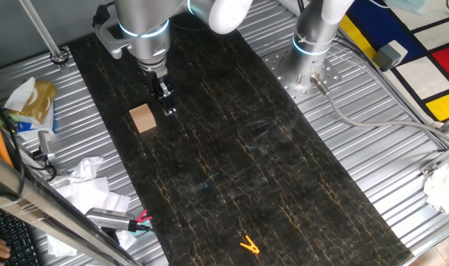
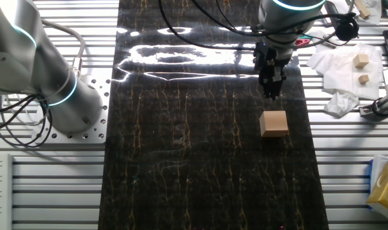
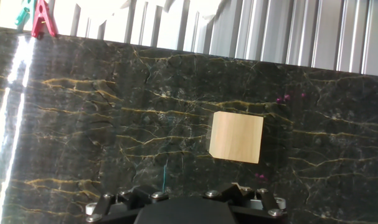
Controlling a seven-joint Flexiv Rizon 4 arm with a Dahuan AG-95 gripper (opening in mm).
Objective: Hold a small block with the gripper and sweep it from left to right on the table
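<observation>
Your hand [image 1: 167, 106] hangs empty above the tabletop [image 1: 268, 170]; its fingers are parted. The small block [image 1: 143, 118] sits flat on the tabletop just beside the fingertips, not touching them. A yellow clip [image 1: 248, 244] lies well apart.

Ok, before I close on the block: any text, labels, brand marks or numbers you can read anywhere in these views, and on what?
None readable in any view.
The small block: plain faces, no marking.
The table: only gold veins, no print.
The gripper and arm: no legible label.
The yellow packet at the table's edge: any print is too blurred to read.
</observation>
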